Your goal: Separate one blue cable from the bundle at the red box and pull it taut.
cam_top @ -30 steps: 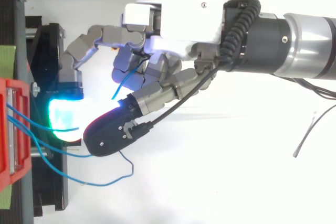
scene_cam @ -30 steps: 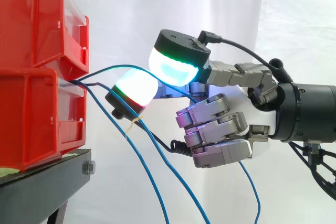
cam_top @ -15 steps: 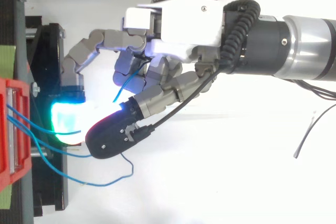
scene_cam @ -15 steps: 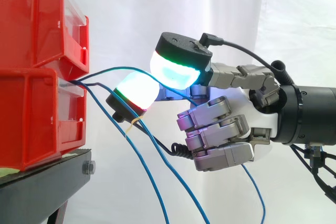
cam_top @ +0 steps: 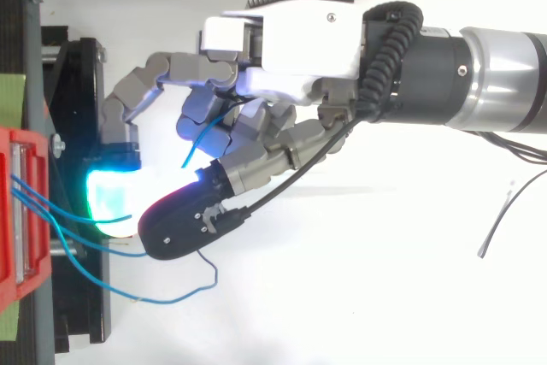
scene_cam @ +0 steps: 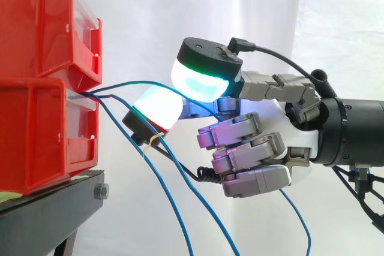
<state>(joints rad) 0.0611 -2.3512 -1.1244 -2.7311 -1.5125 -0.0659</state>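
**Item 1. Hand** (scene_cam: 258,148), entering from the right at bin height. The lower fingers were clenched into the palm. Two glowing fingertips (scene_cam: 201,79), one cyan-green and one white edged in red, were closed toward each other in a pinch.

**Item 2. Blue cable** (scene_cam: 129,80). It ran from the slot between the bins in a shallow upward arch and passed between the two pads, so it was judged to be grasped. How firm the contact was could not be told.
- Done: one strand was lifted clear of the others.
- Left: the arch showed slack, so the pull to tautness was not yet made.

**Item 3. Bundle** (scene_cam: 95,95). The remaining blue strands left the same slot and dropped diagonally below the hand. One carried a small yellow tie (scene_cam: 155,140). From above, a loose loop (cam_top: 171,297) trailed out beside the stand.

**Item 4. Red box** (scene_cam: 36,130), with a second red bin (scene_cam: 42,22) stacked on it. Both stood to the left, just beyond the pads.

**Item 5. Black stand** (scene_cam: 54,208), carrying the bins, with a bolt head on its front edge.

**Item 6. Surface.** White beneath the arm in the top view, with a thin grey stray wire (cam_top: 496,228) lying well apart from the work.

**Item 7. White curtain** (scene_cam: 336,22), hanging in soft folds behind everything.
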